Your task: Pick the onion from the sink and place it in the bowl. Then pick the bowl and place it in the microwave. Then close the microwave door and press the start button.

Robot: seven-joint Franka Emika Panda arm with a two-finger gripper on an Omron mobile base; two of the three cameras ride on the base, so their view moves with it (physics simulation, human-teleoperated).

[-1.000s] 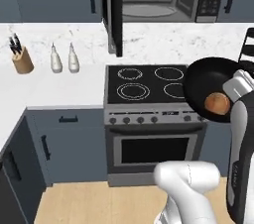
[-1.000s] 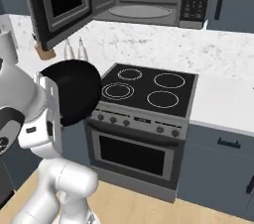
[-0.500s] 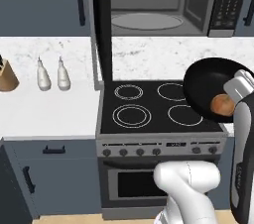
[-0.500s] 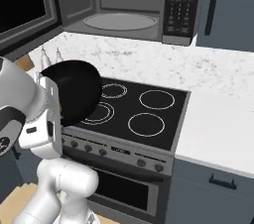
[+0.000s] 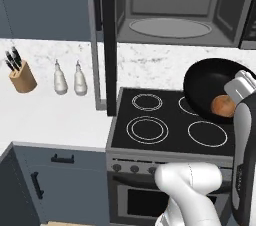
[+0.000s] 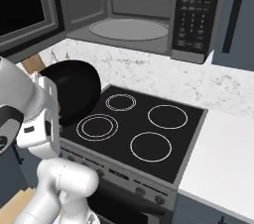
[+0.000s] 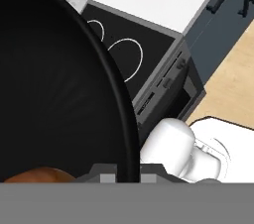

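Right base view: microwave (image 6: 149,15) keypad (image 6: 194,17) unreadable

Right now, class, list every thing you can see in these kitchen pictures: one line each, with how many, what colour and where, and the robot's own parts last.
bowl: 1, black, held tilted above the stove's right side
onion: 1, orange-brown, inside the bowl at its lower edge
microwave: 1, dark grey, above the stove, with a pale turntable inside
microwave door: 1, dark grey, swung open to the left
stove: 1, black top with four white rings, below the microwave
counter: 1, white, either side of the stove
knife block: 1, tan, on the counter far left
bottles: 2, pale grey, beside the knife block
hand: 1, dark fingers, clamped on the bowl's rim
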